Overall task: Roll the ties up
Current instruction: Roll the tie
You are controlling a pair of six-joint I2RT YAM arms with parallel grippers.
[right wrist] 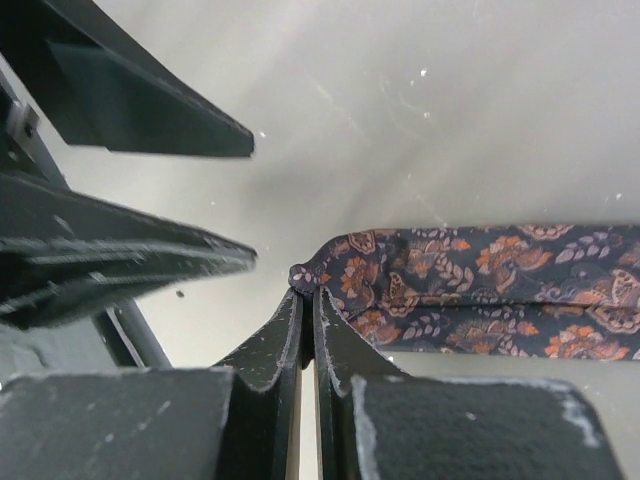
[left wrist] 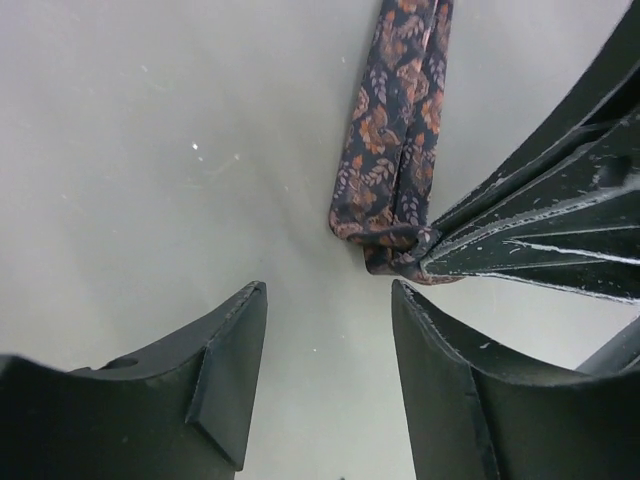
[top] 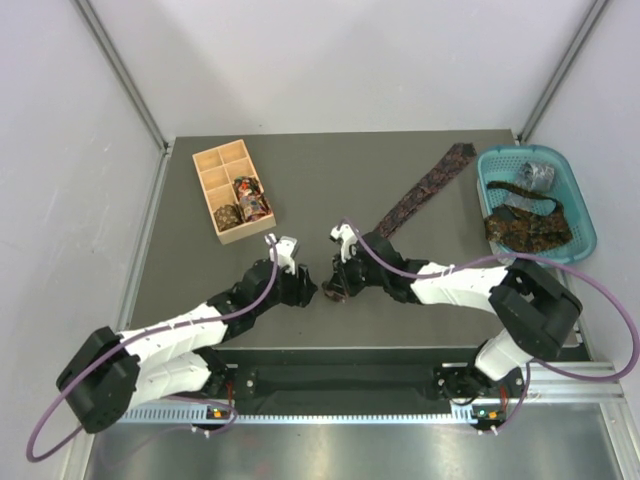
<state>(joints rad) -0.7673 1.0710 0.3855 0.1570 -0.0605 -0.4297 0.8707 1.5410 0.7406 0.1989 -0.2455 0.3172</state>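
A dark paisley tie lies as a long strip from the table's back right down to its middle. My right gripper is shut on the tie's near end, which is folded over at the tip; the fabric bulges just past the fingertips. My left gripper is open and empty, right beside that end, its fingers just short of the pinched fold. Three rolled ties sit in the wooden box. More ties lie in the teal basket.
The tan wooden compartment box stands at the back left. The teal plastic basket stands at the right edge. Both arms meet near the table's middle front.
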